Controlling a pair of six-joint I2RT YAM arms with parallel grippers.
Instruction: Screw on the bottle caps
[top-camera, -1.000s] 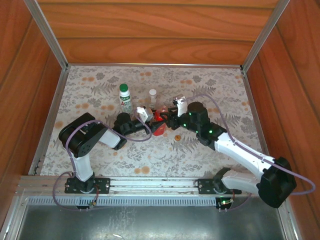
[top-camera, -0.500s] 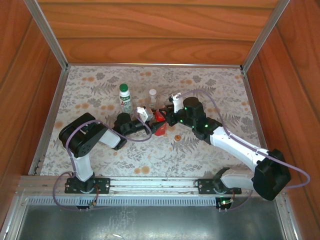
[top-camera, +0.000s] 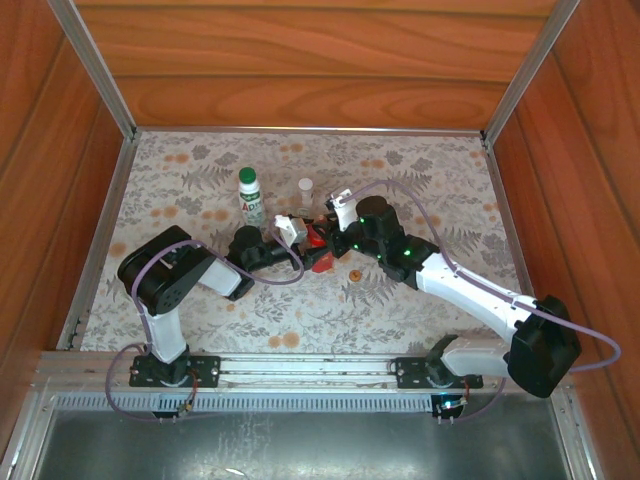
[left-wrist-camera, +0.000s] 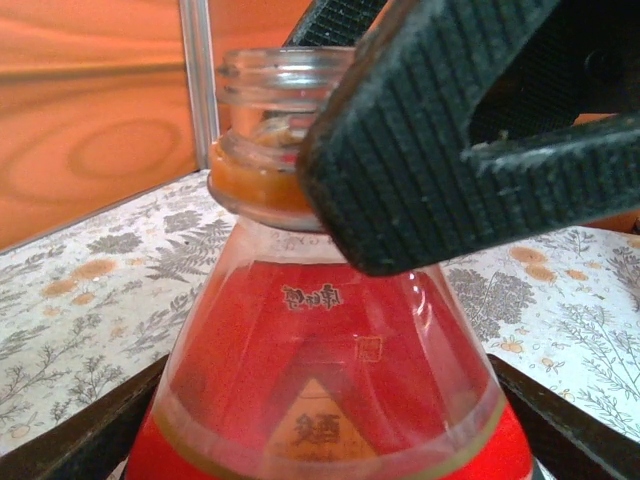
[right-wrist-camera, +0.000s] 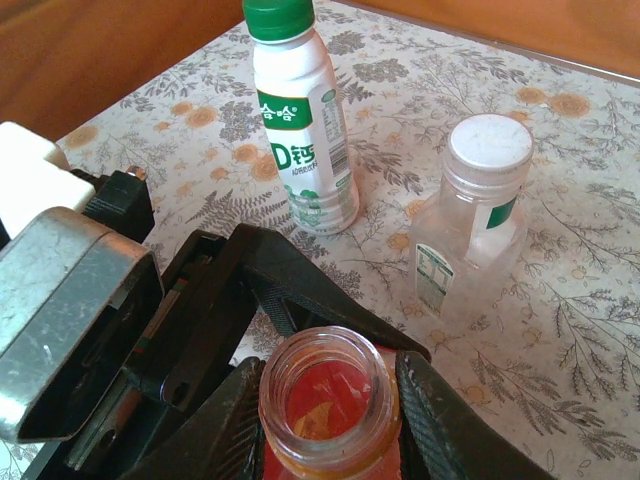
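Containers first. You've got 3 bottles on the floral mat (top-camera: 430, 180), all upright. White bottle (right-wrist-camera: 300, 130) w/ green print stands at the back left, green cap (right-wrist-camera: 279, 17) screwed on. Just right of it is the small clear bottle (right-wrist-camera: 470, 235), white cap (right-wrist-camera: 490, 142) on top. It's see-through, but contents can't be told. Red bottle (left-wrist-camera: 330, 380) stands nearer you, between the 2 grippers, mouth open. Looking down the neck you see red inside + an orange ring round the collar. Can't tell if there's liquid. Orange cap (top-camera: 354, 276) lies flat on the mat, near the red bottle on its right-front side, not touching it.

Jaws next. Your right gripper (right-wrist-camera: 330, 365) is narrowed onto the red bottle's neck, one finger each side. A ribbed pad (left-wrist-camera: 440, 140) sits against the neck just below the lip, so it has hold of the neck. Your left gripper (top-camera: 308, 248) comes in low from the left w/ jaws spread wide. Its fingers (left-wrist-camera: 80, 445) flank the bottle's fat lower body, right beside it on both sides. Whether they press on it or stand just clear, can't tell.
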